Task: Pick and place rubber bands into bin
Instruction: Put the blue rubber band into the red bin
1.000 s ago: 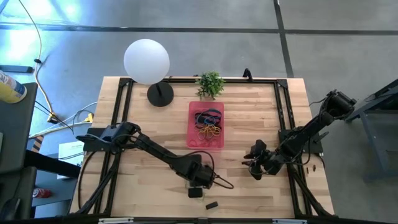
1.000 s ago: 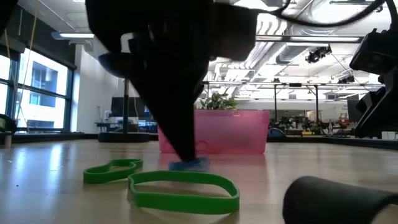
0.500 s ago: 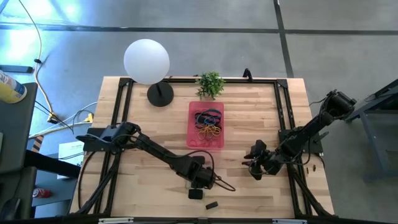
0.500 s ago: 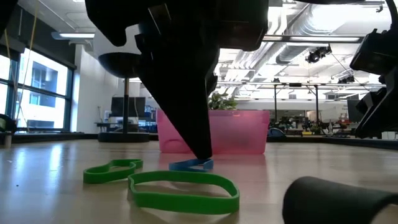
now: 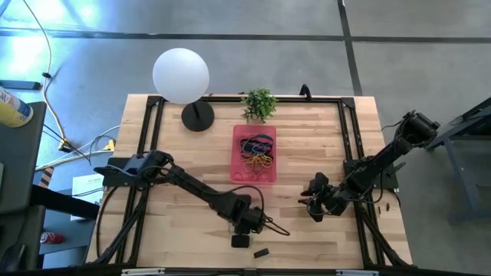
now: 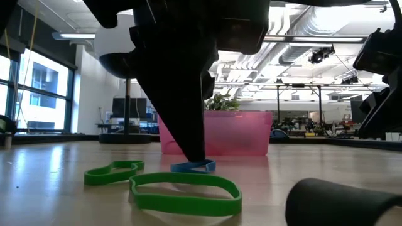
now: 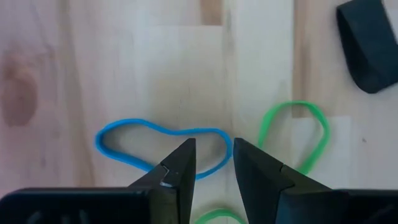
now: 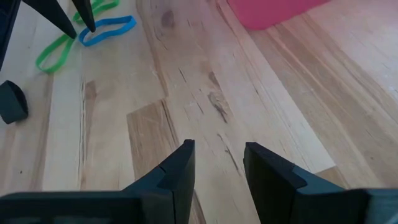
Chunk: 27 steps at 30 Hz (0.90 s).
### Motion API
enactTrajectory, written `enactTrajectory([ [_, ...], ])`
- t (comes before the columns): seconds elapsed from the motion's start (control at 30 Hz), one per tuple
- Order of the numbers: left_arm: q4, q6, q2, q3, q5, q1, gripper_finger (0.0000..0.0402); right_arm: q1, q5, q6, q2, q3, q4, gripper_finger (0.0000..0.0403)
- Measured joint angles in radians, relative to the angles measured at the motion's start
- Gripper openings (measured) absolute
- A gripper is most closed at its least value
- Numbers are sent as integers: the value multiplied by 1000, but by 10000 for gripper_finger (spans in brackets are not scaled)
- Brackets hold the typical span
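Note:
A blue rubber band (image 7: 98, 142) lies flat on the table near its front edge, also seen in the low view (image 6: 191, 166) and the right wrist view (image 8: 109, 30). My left gripper (image 7: 212, 146) (image 5: 257, 225) points steeply down at it, open, with one fingertip on each side of the band's edge. Two green rubber bands (image 6: 188, 205) (image 7: 323, 127) lie beside it. The pink bin (image 5: 254, 178) (image 6: 239, 135) sits at the table's middle and holds several bands. My right gripper (image 8: 214, 149) (image 5: 316, 201) waits open above the table's right part with nothing between its fingers. My left gripper comes at the blue band from above, its fingers pointing down on either side of one rounded end of the loop (image 7: 211, 169). The band lies flat on the table. Whether the fingertips touch it I cannot tell.
A small black loop (image 7: 367, 43) (image 8: 12, 102) lies close to the green bands. A white globe lamp (image 5: 181, 74) and a small green plant (image 5: 259, 102) stand at the far edge, behind the bin. Bare wood lies between the bin and my right gripper.
My left gripper has tipped a little in place over the blue band, its fingertip swinging slightly sideways in the low view. The blue band, bunched under the fingertip a second ago, now lies as a flat loop on the table.

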Motion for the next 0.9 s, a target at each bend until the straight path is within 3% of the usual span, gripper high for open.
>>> enactTrajectory([
  [0.23,-22,1,-1,0,20,-32,97,0,7,-4,0,0,-1,129],
  [0.9,-30,28,-1,0,-64,-40,97,0,10,-8,0,0,-1,129],
])
